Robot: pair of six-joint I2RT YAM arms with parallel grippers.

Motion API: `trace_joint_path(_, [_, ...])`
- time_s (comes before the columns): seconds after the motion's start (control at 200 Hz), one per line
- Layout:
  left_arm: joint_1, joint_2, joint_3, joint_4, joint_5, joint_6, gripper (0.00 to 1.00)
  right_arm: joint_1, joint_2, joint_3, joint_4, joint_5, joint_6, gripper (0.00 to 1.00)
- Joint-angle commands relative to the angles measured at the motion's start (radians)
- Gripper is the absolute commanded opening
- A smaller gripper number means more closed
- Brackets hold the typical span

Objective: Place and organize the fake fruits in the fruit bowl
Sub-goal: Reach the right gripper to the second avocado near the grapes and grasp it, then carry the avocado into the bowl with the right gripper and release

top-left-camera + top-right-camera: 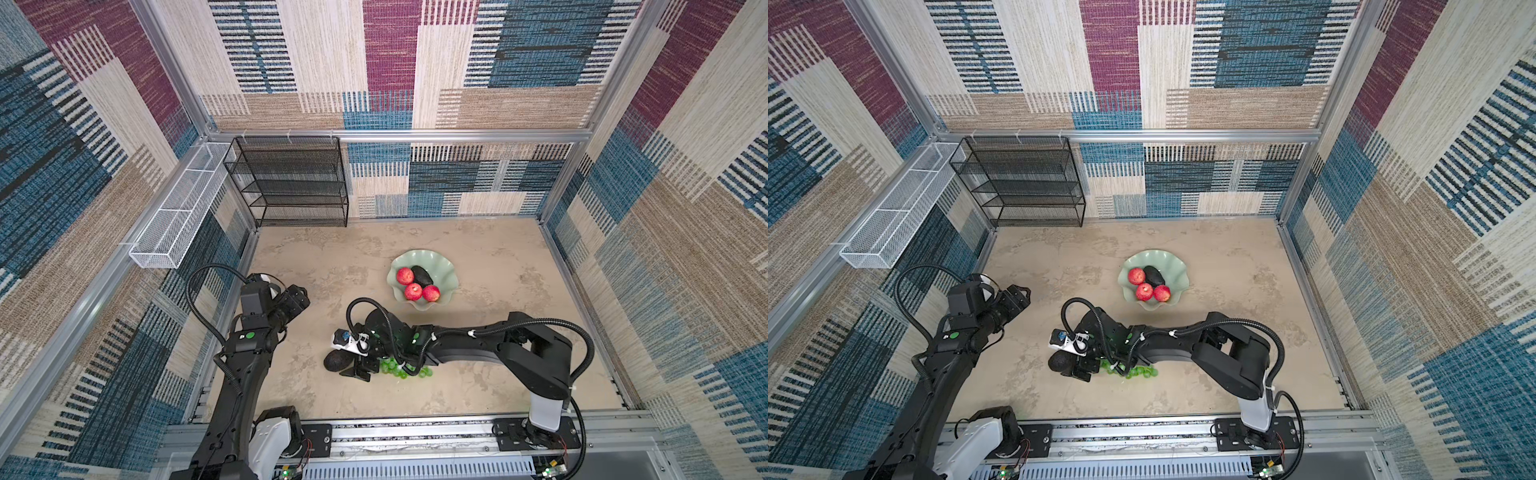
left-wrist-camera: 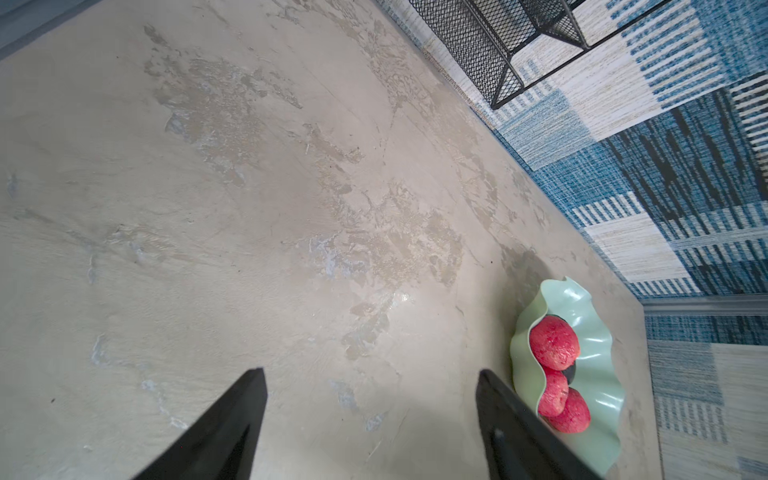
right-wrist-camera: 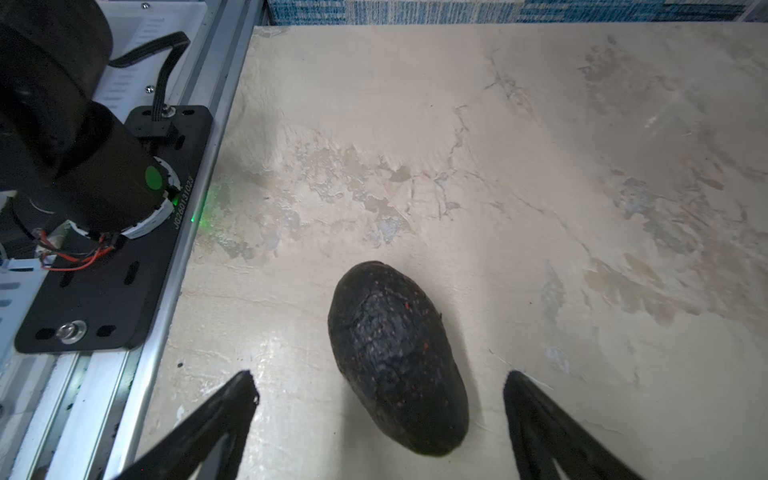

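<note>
Mottled beige tabletop (image 1: 498,249) carries the avocado (image 3: 390,332) between the spread, empty fingers of my right hand (image 3: 379,384). Closing off-centre on its rounded skin could squirt it toward the rail (image 3: 178,270) or shove the grapes (image 1: 401,370) just beside it.

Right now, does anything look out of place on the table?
Yes: one avocado and the grapes lie on the table, outside the fruit bowl holding three apples and the other avocado. Nothing looks spilled or broken.
</note>
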Motion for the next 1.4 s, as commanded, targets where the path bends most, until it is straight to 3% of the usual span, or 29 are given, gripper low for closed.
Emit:
trace_joint_path(0.0, [0.009,-0.008,-0.001,-0.003,0.045,-0.011,0.82,0.002,0.040,0.036,0.015,-0.035,-0.022,0.93])
trace_joint_path(0.276, [0.019,-0.029,-0.002,-0.026,0.062,-0.001,0.82,0.004,0.146,0.108,0.005,-0.022,0.023,0.84])
trace_joint_path(0.456, [0.025,-0.047,0.007,-0.045,0.061,0.008,0.82,0.006,0.168,0.113,0.025,-0.002,0.073,0.62])
trace_joint_path(0.551, [0.025,-0.056,0.018,-0.051,0.064,0.010,0.82,0.004,0.141,0.096,0.034,0.040,0.100,0.52])
trace_joint_path(0.736, [0.027,-0.082,0.036,-0.056,0.083,0.020,0.82,-0.034,-0.033,0.004,0.031,0.122,0.212,0.47])
trace_joint_path(0.867, [0.027,-0.103,0.024,-0.018,0.146,0.022,0.82,-0.144,-0.226,-0.106,0.005,0.225,0.304,0.46])
trace_joint_path(0.997, [0.020,-0.107,-0.004,0.071,0.260,-0.024,0.82,-0.292,-0.328,-0.160,-0.073,0.407,0.361,0.47])
trace_joint_path(1.062, [0.003,-0.106,-0.004,0.096,0.288,-0.034,0.82,-0.385,-0.323,-0.155,-0.121,0.454,0.401,0.47])
trace_joint_path(1.182, [-0.064,-0.112,0.011,0.097,0.279,-0.013,0.82,-0.542,-0.302,-0.166,-0.104,0.418,0.469,0.48])
trace_joint_path(1.398, [-0.197,-0.116,0.013,0.097,0.229,0.010,0.82,-0.627,-0.155,-0.085,-0.072,0.449,0.480,0.48])
